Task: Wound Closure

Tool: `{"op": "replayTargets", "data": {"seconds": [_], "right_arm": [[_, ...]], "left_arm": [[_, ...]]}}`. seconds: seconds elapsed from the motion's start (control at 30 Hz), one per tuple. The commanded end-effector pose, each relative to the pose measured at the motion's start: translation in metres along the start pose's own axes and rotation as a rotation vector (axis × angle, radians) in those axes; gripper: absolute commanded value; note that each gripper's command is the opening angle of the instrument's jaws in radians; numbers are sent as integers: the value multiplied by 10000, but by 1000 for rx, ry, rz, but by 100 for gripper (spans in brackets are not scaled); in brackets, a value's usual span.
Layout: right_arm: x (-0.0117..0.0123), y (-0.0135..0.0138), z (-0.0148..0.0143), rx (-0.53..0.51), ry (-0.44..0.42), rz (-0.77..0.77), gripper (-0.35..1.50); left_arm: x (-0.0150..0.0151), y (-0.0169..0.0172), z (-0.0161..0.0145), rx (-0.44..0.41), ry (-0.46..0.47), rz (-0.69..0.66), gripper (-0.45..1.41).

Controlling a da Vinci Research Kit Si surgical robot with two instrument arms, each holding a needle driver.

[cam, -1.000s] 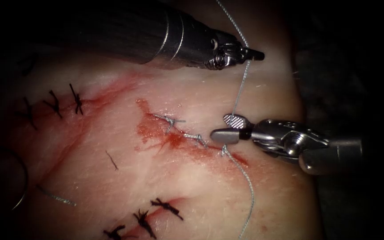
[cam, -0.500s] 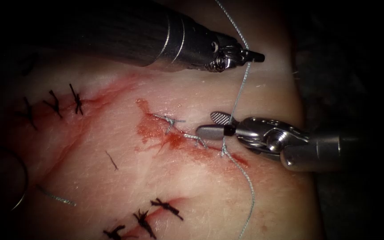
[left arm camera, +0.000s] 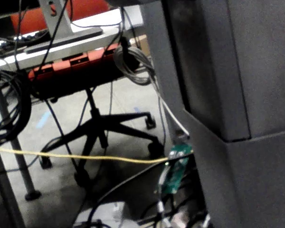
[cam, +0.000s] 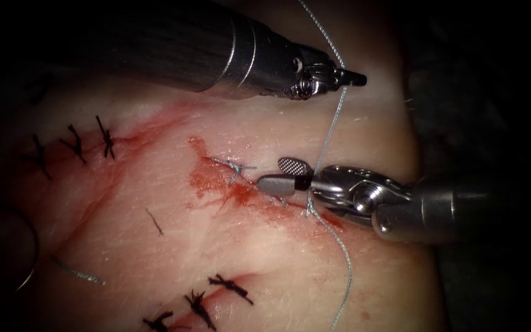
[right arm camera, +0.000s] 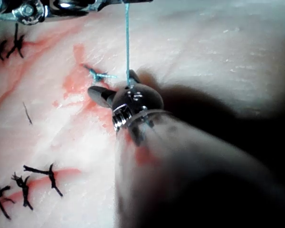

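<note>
The thread (cam: 332,126) is running taut from the stitched cut (cam: 265,193) in the tissue (cam: 173,209) up to the left tool (cam: 354,78), whose jaws are clamping shut on it above the wound. The right tool (cam: 285,175) is reaching in from the right with its jaws spread wide and gripping nothing, the strand passing just behind them. Red fluid (cam: 216,181) is lying along the cut; the needle's place cannot be told.
</note>
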Motion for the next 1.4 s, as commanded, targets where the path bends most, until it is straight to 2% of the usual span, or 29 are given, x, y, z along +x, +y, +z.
{"op": "replayTargets", "data": {"seconds": [0.03, 0.4, 0.5, 0.6, 0.63, 0.67, 0.73, 0.93, 1.13, 1.27, 1.33, 1.4], "right_arm": [[-2, -3, 7, 1, -1, 0, -35], [0, 0, 1, 11, -14, 6, -35], [8, 4, -1, 0, 3, -14, -35], [17, 9, -2, -33, 48, -90, 89], [19, 9, -1, -48, 63, -154, 121], [22, 10, -1, -76, 88, -237, 142], [22, 11, -3, -97, 109, -229, 147], [16, 15, -19, -125, 143, -208, 147], [5, 22, -61, -137, 165, -191, 147], [10, 20, -75, -144, 171, -175, 147], [17, 16, -79, -146, 170, -165, 147], [24, 12, -82, -149, 170, -156, 147]], "left_arm": [[0, -1, 7, -1, 0, 1, -45], [0, -1, 5, 0, 1, 3, -45], [5, -1, -1, 4, 8, 2, -45], [7, -6, -6, 15, 32, 7, -45], [7, -8, -8, 22, 33, 9, -45], [8, -15, -11, 46, 33, 13, -45], [9, -22, -15, 71, 36, 18, -45], [7, -47, -30, 148, 21, 38, -45], [-4, -102, -44, 383, -13, 117, -45], [-1, -133, -39, 459, -23, 193, -45], [4, -141, -35, 433, -97, 308, 14], [12, -143, -32, 362, -213, 474, 56]]}}
